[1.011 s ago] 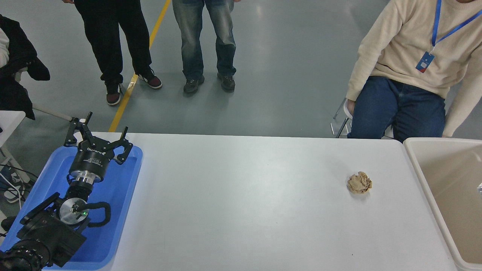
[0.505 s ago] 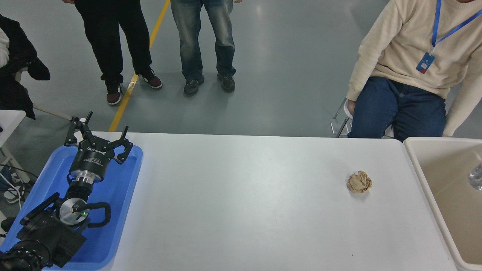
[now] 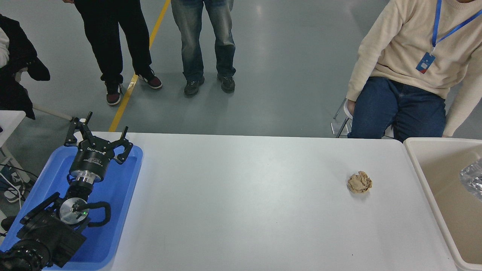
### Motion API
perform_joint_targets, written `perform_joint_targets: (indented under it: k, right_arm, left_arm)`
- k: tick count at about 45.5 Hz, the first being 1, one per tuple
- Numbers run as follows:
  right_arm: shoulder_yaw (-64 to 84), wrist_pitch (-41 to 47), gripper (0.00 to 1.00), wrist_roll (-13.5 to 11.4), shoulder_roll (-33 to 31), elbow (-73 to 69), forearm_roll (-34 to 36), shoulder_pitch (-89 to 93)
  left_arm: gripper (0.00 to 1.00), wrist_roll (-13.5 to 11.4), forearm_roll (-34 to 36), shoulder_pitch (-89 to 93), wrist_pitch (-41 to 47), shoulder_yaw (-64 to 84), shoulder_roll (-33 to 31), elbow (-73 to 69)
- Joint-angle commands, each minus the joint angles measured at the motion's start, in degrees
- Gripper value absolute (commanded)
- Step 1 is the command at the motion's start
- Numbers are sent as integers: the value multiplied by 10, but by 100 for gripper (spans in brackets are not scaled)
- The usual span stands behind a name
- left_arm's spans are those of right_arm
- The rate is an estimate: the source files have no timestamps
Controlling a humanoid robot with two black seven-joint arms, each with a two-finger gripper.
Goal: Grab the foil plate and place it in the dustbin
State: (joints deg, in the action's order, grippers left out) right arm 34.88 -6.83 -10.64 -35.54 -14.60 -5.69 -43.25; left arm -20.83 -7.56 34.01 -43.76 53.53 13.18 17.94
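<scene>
Head view puts the task's thing at your far right: the shiny, crinkled silver foil plate (image 3: 473, 180) shows only as a sliver at the picture's edge, inside the outline of the large cream plastic dustbin (image 3: 418, 165) with its thick rounded rim. Whether it hangs above the bin's floor or already lies against the inner wall you cannot tell from this angle, and the right gripper that would carry it is outside the picture, so nothing can be said of its fingers.

Your left gripper (image 3: 98, 136) sits parked over the shallow blue plastic tray (image 3: 124, 210), fingers spread apart and holding nothing; the foil plate is well away from them, across the whole white table (image 3: 241, 210).

By my reading, you are at the placing step, with the pick done and the plate over or in the bin. The next move calls for a clean release well inside the rim, then drawing the right arm back without snagging the light foil on the bin's edge.

Leave the small crumpled brown paper ball (image 3: 359, 182) alone; it lies on the table just beside the bin.
</scene>
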Motion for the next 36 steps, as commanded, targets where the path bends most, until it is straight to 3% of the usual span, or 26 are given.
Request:
perform_joint_targets:
  k: [1, 13, 15, 19, 21, 36]
  right_arm:
    - [-53, -37, 0, -1, 35, 82, 5, 53]
    - [-52, -45, 2, 0, 47, 89, 6, 84]
    - [-52, -49, 16, 0, 48, 96, 5, 86]
    - [-51, -69, 58, 0, 47, 106, 4, 93]
    - [-51, -82, 69, 1, 47, 109, 5, 98]
    - [-52, -100, 74, 1, 46, 108, 5, 101]
  left_arm:
    - [100, 0, 0, 0, 0, 0, 0, 1]
    - [100, 0, 0, 0, 0, 0, 0, 0]
    - [100, 0, 0, 0, 0, 0, 0, 0]
    - [100, 0, 0, 0, 0, 0, -1, 0]
    - [100, 0, 0, 0, 0, 0, 0, 0]
    - [100, 0, 0, 0, 0, 0, 0, 1]
